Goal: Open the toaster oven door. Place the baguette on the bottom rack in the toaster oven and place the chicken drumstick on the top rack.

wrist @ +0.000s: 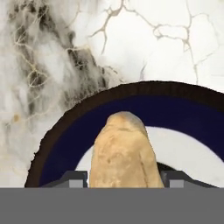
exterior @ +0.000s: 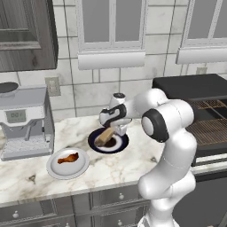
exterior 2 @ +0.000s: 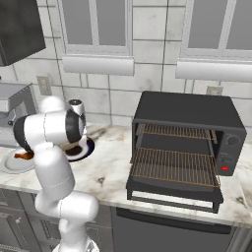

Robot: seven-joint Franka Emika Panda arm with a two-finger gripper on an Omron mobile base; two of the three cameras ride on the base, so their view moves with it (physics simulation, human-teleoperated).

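- Desk: marble top, carrying all items below.
- Toaster oven: at the right end of the desk, door folded down, both wire racks bare.
- Coffee machine: at the left end.
- White plate: holds the chicken drumstick, near the coffee machine.
- Dark blue plate: just right of the white plate.
- Gripper: above the blue plate, clamped on the baguette, which tilts over the plate's centre.
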